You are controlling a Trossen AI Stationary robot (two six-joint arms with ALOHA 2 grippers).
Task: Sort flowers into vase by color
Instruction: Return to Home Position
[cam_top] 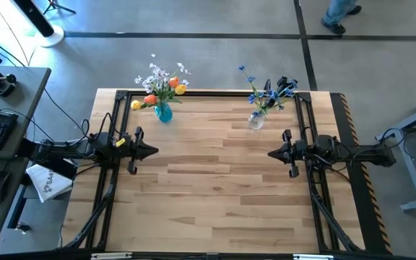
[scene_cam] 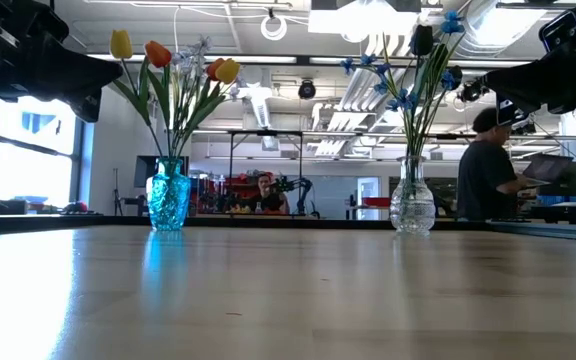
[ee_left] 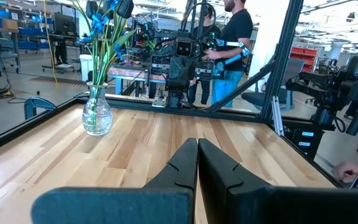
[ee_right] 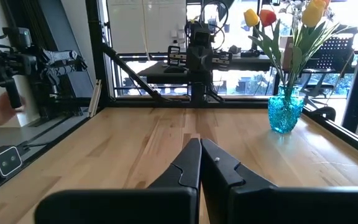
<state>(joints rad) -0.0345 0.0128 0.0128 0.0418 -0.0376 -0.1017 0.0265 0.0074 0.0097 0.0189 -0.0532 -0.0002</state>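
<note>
Your left gripper and right gripper were both found pinched fully closed and empty, held above opposite sides of the plank-wood table. Tulip-shaped red, orange and yellow flowers stood in the textured blue glass vase. Thin-stemmed blue flowers stood in the bulbous clear glass vase. Both vases were at the far edge.
</note>
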